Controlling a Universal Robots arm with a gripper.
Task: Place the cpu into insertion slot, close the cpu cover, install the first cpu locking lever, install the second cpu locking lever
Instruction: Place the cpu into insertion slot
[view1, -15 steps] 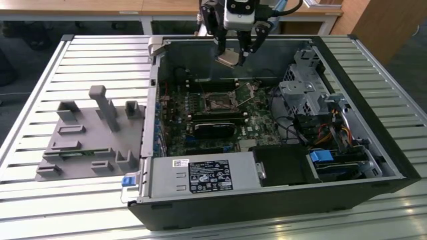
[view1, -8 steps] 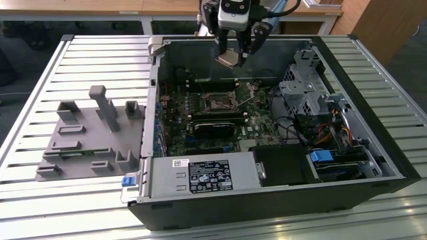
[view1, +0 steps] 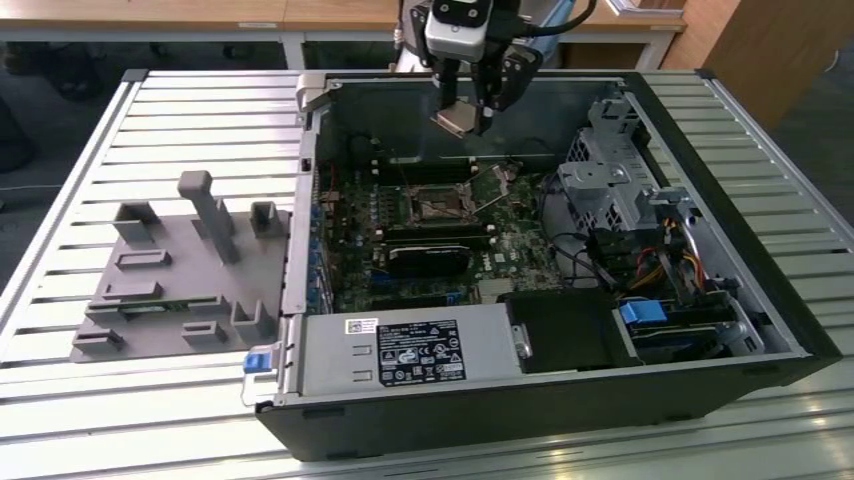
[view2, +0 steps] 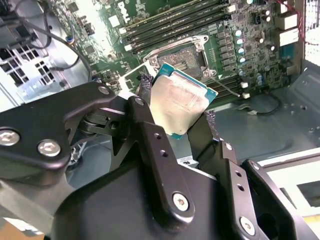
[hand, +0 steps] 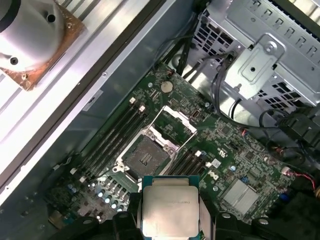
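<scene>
One computer case (view1: 400, 420), open on the bench (view1: 200, 120), beneath the end effector (view2: 179, 107). One green circuit board (view1: 514, 255) inside it. One end effector, pinching the cpu (hand: 170, 210) by two opposite edges. One cpu cover (hand: 179, 119), swung open, below. One insertion slot (hand: 145, 157), bare, below. One cpu: probably light, rigid and delicate underneath, so the edges seem the best hold.

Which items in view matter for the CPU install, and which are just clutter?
Job:
- cpu, held in the gripper
- insertion slot, empty
- cpu cover, flipped open

Lying about:
- grey fixture tray
- power supply
- drive cage
- black card
</scene>
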